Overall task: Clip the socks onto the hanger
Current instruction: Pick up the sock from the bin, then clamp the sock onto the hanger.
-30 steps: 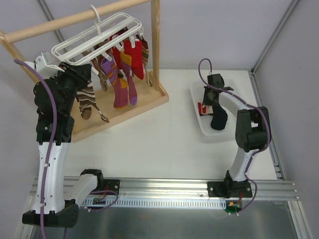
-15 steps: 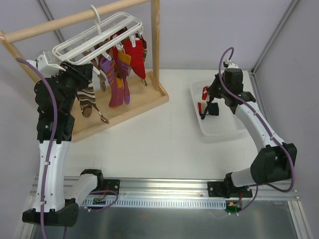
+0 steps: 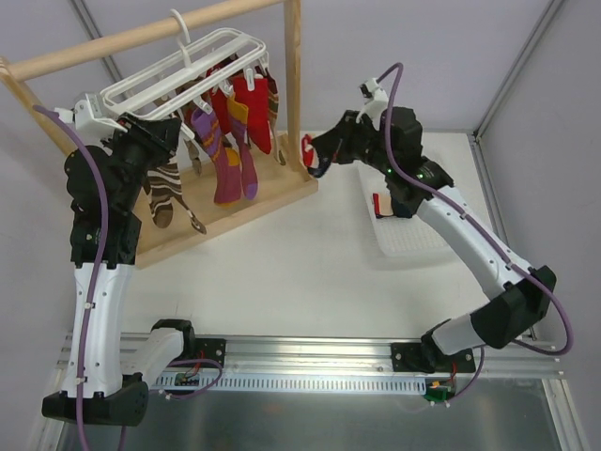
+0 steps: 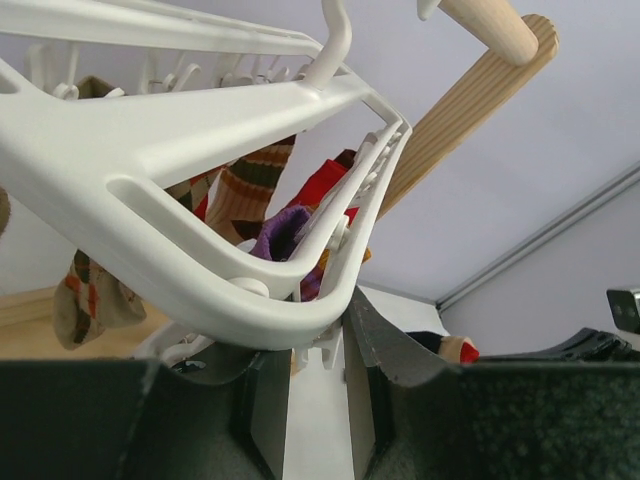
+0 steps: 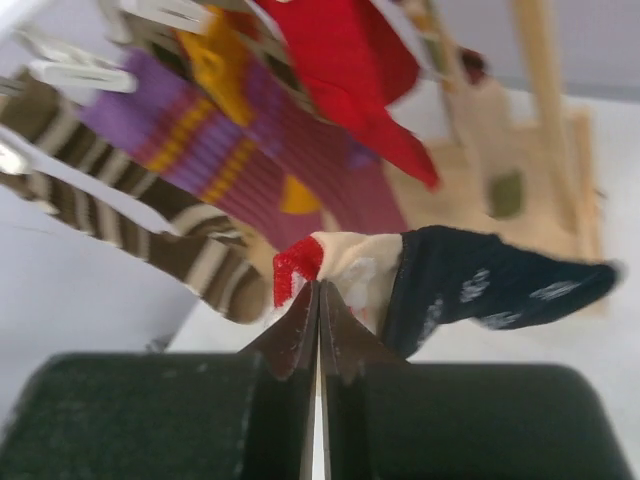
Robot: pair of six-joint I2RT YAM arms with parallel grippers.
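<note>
Right tool (image 5: 318, 292), closed, pinches a navy sock (image 5: 475, 285) near the hanger (image 4: 150, 150).

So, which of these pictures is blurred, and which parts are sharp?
Right wrist view: the purple sock behind is smeared and soft, while the navy sock in the right pincer is fairly crisp. Left wrist view: the hanger is sharp, the left pincer in dark shadow. Top view: sharp, evenly lit.

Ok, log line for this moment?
left gripper: at hanger corner | right gripper: shut on navy sock, beside hung socks
</note>
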